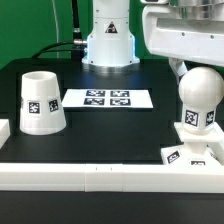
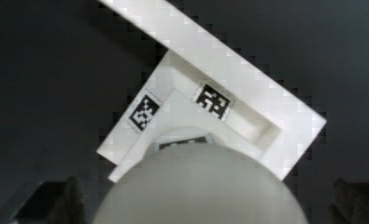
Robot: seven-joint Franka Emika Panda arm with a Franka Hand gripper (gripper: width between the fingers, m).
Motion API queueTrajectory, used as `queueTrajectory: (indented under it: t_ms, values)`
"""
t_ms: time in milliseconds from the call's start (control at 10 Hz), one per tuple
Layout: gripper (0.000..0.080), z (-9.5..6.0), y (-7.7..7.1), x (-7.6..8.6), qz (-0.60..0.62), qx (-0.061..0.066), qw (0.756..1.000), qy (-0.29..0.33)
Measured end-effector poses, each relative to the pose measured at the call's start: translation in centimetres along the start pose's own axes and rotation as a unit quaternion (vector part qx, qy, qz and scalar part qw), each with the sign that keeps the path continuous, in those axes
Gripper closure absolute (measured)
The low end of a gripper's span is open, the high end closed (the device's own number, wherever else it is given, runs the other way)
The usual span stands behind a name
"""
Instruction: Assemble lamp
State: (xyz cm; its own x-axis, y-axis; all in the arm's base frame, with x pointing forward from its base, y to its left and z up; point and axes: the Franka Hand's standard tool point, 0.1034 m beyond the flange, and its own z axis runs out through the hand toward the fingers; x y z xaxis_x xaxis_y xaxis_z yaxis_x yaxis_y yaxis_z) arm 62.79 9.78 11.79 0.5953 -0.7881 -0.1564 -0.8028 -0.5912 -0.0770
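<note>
One white tapered plastic shade stands by the black worktop's edge at the exterior view's left. One round-headed white bulb stands upright on one low square white base near the front edge. The claw is spread either side of the bulb.

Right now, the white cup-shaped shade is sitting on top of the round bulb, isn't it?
No: the exterior view shows the shade standing on the table at its left, well apart from the bulb at its right.

Shade stands at exterior view's left; bulb upright over square base, well apart.
</note>
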Motion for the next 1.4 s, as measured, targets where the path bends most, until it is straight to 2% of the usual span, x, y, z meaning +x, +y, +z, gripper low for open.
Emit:
queueTrajectory:
  t_ms: [500, 800, 1000, 1100, 1400]
  values:
    - [0.0101, 0.1, 0.1, 0.0, -0.183, -0.001, 0.983, 0.000]
    - [0.0101, -0.2, 0.2, 0.3, -0.336, -0.010, 0.942, 0.006]
    - [0.0101, -0.2, 0.4, 0.6, -0.451, -0.025, 0.892, 0.013]
    - [0.0101, -0.2, 0.4, 0.7, -0.486, -0.027, 0.873, 0.016]
    - [0.0101, -0.4, 0.3, 1.3, -0.616, -0.052, 0.785, 0.030]
